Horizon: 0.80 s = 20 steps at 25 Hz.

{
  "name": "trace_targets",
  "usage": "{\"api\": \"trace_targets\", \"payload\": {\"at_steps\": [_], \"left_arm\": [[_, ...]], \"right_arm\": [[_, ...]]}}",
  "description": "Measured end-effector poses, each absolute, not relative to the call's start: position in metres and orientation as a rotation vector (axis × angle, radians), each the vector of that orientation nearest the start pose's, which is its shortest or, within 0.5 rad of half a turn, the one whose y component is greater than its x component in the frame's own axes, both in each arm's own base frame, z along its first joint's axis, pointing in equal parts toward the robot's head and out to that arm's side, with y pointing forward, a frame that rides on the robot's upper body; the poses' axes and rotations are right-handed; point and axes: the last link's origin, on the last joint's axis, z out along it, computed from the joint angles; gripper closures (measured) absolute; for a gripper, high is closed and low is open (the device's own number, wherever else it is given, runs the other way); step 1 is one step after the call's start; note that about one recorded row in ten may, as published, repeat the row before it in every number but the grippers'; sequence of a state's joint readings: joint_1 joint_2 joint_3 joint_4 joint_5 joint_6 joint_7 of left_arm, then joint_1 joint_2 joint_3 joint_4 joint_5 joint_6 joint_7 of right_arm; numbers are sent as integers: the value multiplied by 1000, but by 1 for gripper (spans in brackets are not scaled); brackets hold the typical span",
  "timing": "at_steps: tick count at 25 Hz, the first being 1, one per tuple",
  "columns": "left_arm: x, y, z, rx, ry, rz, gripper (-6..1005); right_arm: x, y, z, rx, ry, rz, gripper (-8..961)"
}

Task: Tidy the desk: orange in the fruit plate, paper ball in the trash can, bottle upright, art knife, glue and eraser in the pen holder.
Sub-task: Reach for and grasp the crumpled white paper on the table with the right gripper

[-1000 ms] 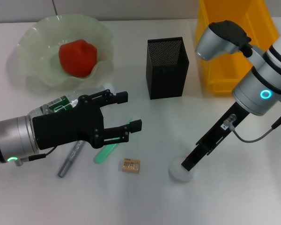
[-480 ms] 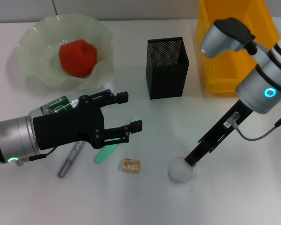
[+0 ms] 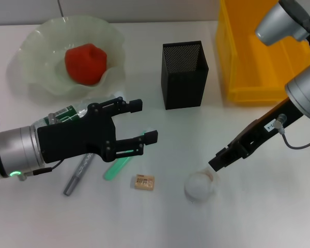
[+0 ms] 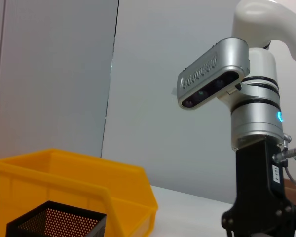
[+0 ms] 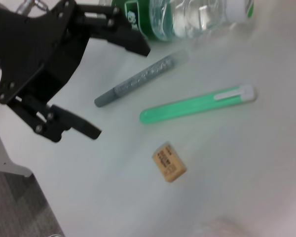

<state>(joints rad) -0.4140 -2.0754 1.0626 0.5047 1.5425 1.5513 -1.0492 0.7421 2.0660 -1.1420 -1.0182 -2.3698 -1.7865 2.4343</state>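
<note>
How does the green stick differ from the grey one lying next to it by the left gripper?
The green stick is bright, translucent green with a white end piece; the grey stick is dull, speckled grey. The green one looks longer and flatter, the grey one rounder. The grey one lies nearer the bottle. Both lie flat on the table.

Bright, even overhead light; soft shadows and some blur.

The white counter [image 3: 160,222] is evenly lit, with a pale sheen around the pen holder [image 3: 184,75], whose shadow falls short and soft at its base. The fruit plate [image 3: 36,62] glows translucent, and the trash can [image 3: 248,57] behind the pen holder looks strongly saturated. The paper ball [image 3: 200,186], well in front of the pen holder, is washed out and soft-edged. In the right wrist view the eraser [image 5: 168,161] is fairly crisp, and the bottle [image 5: 187,15] beyond it is about as clear.
</note>
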Motion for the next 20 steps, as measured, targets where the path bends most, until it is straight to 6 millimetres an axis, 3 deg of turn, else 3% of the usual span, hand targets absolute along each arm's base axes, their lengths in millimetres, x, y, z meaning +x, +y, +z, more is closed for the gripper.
{"api": "trace_targets", "payload": {"at_steps": [13, 18, 20], "left_arm": [[-251, 293, -39, -2714, -368, -973, 198], [-251, 293, -39, -2714, -373, -973, 199], [-252, 293, -39, -2713, -375, -972, 199]], "right_arm": [[171, 341, -23, -2965, 1339, -430, 481], [172, 341, -29, -2955, 1343, -515, 296], [173, 341, -33, -2950, 1341, -560, 295]]}}
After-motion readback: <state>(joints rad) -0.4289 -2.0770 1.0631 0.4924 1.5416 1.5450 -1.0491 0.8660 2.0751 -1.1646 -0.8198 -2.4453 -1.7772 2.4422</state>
